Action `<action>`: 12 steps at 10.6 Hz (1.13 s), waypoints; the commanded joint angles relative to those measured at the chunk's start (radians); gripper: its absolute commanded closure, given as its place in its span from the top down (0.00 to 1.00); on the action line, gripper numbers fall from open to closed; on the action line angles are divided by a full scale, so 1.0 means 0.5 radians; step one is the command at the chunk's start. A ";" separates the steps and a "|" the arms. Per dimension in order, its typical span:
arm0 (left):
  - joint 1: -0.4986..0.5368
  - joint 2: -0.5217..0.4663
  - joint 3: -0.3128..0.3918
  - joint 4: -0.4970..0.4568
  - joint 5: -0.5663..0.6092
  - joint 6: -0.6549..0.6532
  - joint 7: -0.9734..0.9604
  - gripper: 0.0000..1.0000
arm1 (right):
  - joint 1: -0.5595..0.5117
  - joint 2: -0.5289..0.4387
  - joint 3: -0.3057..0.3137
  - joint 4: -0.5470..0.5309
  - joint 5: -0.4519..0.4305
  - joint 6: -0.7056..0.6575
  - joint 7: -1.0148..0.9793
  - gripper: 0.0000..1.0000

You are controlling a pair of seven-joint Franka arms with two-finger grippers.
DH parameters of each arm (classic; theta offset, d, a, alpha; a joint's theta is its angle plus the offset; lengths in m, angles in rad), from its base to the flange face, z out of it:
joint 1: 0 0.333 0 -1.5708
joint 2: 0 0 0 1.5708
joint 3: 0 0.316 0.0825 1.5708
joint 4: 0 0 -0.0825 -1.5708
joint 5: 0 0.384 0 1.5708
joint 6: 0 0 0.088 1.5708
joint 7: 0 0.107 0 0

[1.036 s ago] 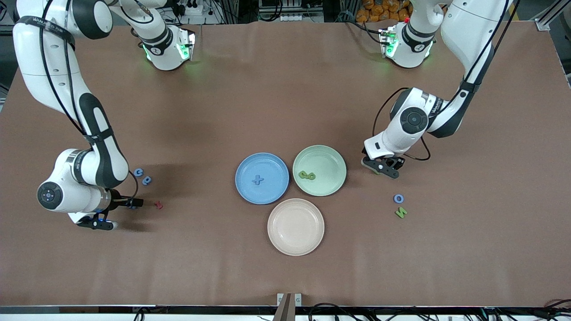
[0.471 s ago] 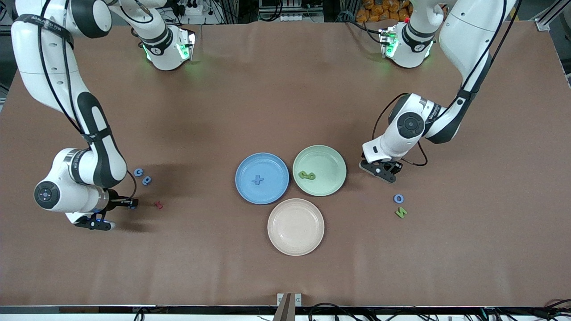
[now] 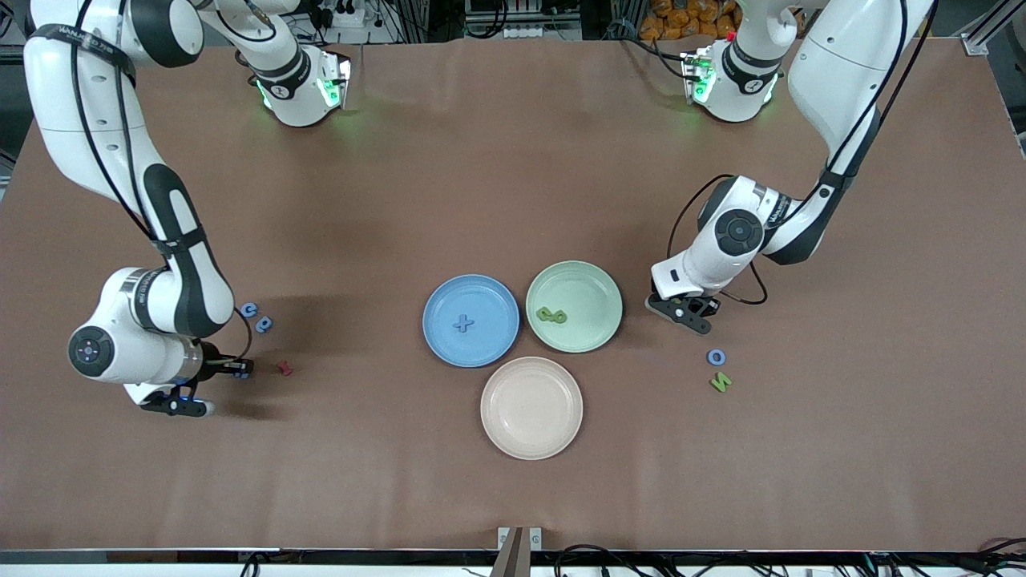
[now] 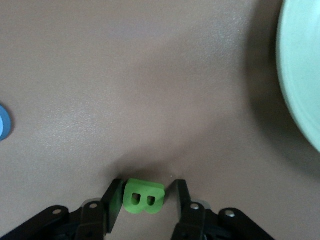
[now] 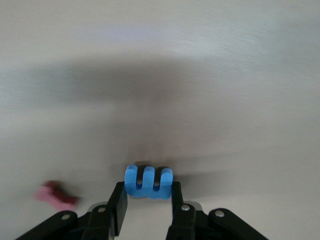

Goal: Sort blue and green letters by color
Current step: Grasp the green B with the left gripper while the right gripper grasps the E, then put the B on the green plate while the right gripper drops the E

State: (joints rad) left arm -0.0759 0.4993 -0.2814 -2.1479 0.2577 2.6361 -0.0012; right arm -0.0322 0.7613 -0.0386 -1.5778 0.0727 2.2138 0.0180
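Seeing my right claw clamped on a blue E-shaped letter low over the table at the right arm's end, beside the red letter. My left claw straddles a green B on the table beside the green plate, one finger touching, the other apart. Blue plate holds a blue letter; green plate holds green letters.

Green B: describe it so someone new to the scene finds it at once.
Start at the green plate and go toward the left arm's end of the table, to the left gripper down at the tabletop. The green B sits between its fingers. The other loose green letter, the N, lies free beside the blue O, nearer the front camera.
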 commanded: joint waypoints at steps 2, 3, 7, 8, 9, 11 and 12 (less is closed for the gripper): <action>0.011 0.014 -0.002 0.046 0.034 0.020 -0.092 0.00 | 0.269 -0.068 0.040 0.118 0.066 -0.202 0.346 0.00; -0.004 -0.007 -0.011 0.071 0.034 0.005 -0.160 0.00 | 0.282 -0.111 0.107 0.188 0.133 -0.407 0.478 0.00; -0.005 -0.060 -0.133 0.294 -0.045 -0.264 -0.279 0.00 | 0.295 -0.120 0.542 0.483 0.201 -0.869 1.385 0.00; -0.032 -0.048 -0.185 0.438 -0.146 -0.402 -0.359 0.00 | 0.301 -0.117 0.644 0.489 0.213 -0.866 1.618 0.00; -0.087 -0.011 -0.234 0.570 -0.223 -0.503 -0.511 0.00 | 0.301 -0.111 0.757 0.493 0.213 -0.848 1.794 0.00; -0.222 0.093 -0.235 0.785 -0.306 -0.569 -0.821 0.00 | 0.337 -0.093 0.905 0.514 0.210 -0.698 2.098 0.00; -0.277 0.160 -0.235 0.874 -0.322 -0.569 -0.944 0.05 | 0.413 -0.090 0.902 0.511 0.207 -0.636 2.172 0.00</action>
State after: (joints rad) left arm -0.1609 0.4954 -0.4009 -1.8288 0.1334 2.3795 -0.3461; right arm 0.1372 0.6976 0.3842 -1.3436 0.1728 1.8425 0.9888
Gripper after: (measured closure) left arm 0.643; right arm 0.604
